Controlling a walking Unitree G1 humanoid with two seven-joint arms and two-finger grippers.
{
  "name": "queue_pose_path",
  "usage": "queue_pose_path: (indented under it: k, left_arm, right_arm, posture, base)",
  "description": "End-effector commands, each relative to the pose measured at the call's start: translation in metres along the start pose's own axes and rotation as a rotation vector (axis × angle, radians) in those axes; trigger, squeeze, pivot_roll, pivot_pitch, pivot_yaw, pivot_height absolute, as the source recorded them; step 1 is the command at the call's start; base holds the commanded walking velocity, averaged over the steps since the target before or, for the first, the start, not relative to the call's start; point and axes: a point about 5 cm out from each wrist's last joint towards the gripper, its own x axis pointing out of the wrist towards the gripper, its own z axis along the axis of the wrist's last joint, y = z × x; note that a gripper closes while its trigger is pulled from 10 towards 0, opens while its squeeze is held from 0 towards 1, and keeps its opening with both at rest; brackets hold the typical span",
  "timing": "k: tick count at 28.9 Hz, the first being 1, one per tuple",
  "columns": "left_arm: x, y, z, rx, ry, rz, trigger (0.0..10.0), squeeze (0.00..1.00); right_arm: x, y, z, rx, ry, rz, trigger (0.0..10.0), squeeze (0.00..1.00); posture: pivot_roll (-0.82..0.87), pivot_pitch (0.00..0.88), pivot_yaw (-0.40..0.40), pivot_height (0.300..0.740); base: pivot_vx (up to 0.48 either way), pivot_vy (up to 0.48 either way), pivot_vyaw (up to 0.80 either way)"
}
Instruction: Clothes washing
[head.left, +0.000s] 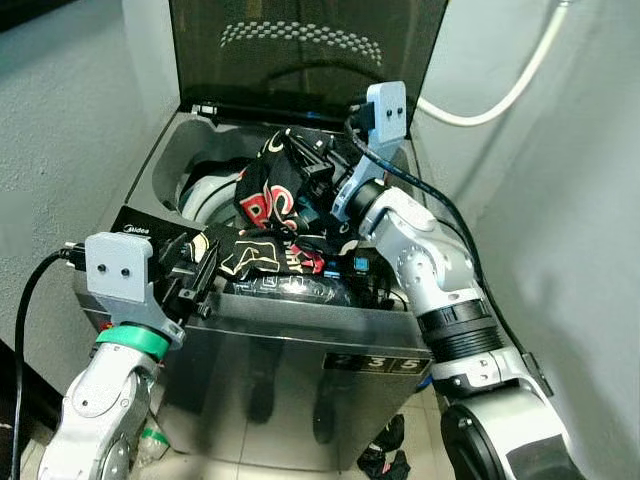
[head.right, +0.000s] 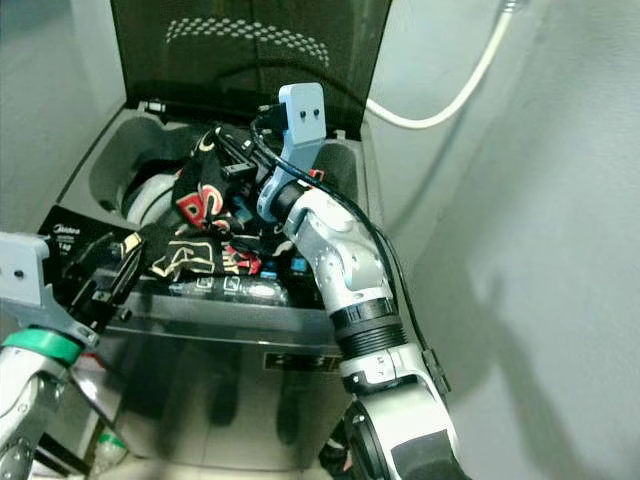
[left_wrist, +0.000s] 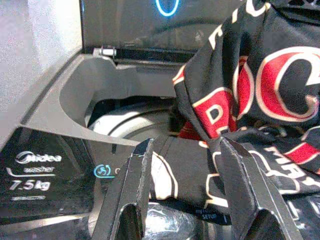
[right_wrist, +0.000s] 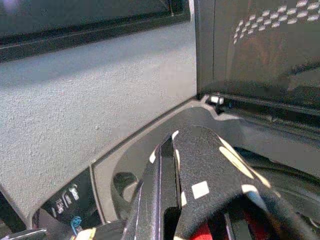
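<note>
The open-lidded washing machine (head.left: 290, 345) is sitting under both arms, the black-and-red garment (head.left: 268, 195) is hanging over its drum, clamped in the right end effector (head.left: 300, 170), while the left end effector (left_wrist: 187, 187) is hovering before it, fingers apart.

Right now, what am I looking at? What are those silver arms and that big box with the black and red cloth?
It is a robot doing laundry. Two pictures come from cameras in its head, looking down; the other two come from cameras on its wrists. The big box is a washing machine with its lid up. A black and red garment hangs over the front edge of the opening. The right gripper has pinched the cloth and holds it up above the drum. The left gripper is open at the machine's front corner, its fingers either side of the cloth's lower part.
</note>
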Motion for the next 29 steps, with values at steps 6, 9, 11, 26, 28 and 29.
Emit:
queue_pose_path:
  k: [6,9,11,26,28,29]
  left_arm:
    - [0.001,-0.001,0.001,0.011,-0.003,0.004,10.0,0.00]
    - [0.005,-0.002,0.000,0.015,-0.001,-0.017,10.0,0.00]
    - [0.006,-0.003,0.000,0.015,-0.001,-0.023,10.0,0.00]
    - [0.010,-0.005,0.000,0.018,-0.002,-0.038,10.0,0.00]
    - [0.011,-0.004,0.001,0.021,-0.004,-0.041,10.0,0.00]
    - [0.012,-0.004,0.002,0.024,-0.005,-0.044,10.0,0.00]
  right_arm:
    - [0.030,0.010,0.046,-0.092,-0.055,0.091,10.0,0.00]
    - [0.048,0.017,0.141,-0.086,-0.351,0.064,10.0,0.00]
    - [0.047,0.018,0.168,-0.055,-0.444,0.035,10.0,0.00]
    - [0.065,0.032,0.119,-0.147,-0.069,0.239,10.0,0.00]
    - [0.064,0.032,0.084,-0.143,0.056,0.281,10.0,0.00]
    - [0.062,0.030,0.052,-0.158,0.165,0.307,10.0,0.00]
  posture:
    - [0.12,0.005,-0.060,0.740]
    - [0.11,0.006,-0.047,0.740]
    - [0.11,0.006,-0.047,0.740]
    - [0.11,0.000,-0.033,0.740]
    - [0.11,0.000,-0.027,0.740]
    - [0.11,0.000,-0.021,0.740]
  base:
    - [0.000,0.000,0.00]
    - [0.000,0.000,0.00]
    - [0.000,0.000,0.00]
    - [0.000,0.000,0.00]
    - [0.000,0.000,0.00]
    - [0.000,0.000,0.00]
